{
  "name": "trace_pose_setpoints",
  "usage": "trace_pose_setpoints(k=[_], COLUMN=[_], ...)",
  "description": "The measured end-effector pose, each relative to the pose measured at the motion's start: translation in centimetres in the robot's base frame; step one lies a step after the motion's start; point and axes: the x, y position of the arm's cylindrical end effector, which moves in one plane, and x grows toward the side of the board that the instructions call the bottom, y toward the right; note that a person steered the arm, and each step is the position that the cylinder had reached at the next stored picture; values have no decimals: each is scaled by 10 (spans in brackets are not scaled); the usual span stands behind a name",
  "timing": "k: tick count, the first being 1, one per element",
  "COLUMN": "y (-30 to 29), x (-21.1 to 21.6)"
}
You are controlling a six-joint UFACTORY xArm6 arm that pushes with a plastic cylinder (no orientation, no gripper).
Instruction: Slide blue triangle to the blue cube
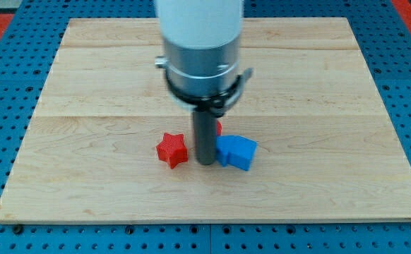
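My tip [205, 162] rests on the wooden board [85, 176], low in the middle. A blue mass [236, 152] sits just to its right, touching it; it looks like two blue blocks pressed together, and I cannot tell the triangle from the cube. A red star-shaped block [171, 149] lies just to the tip's left, a little apart. A small bit of another red block [219, 128] peeks out behind the rod; its shape is hidden.
The arm's wide white and silver body [202, 49] hangs over the board's upper middle and hides what is behind it. Blue pegboard [8, 70] surrounds the board on all sides.
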Motion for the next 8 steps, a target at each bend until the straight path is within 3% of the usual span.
trace_pose_setpoints(k=[1,2,3,4,5,6,7,8], y=[60,62,102,111,58,-3,-22,5], x=[-1,5,-2,-3,47,10,-45,-64])
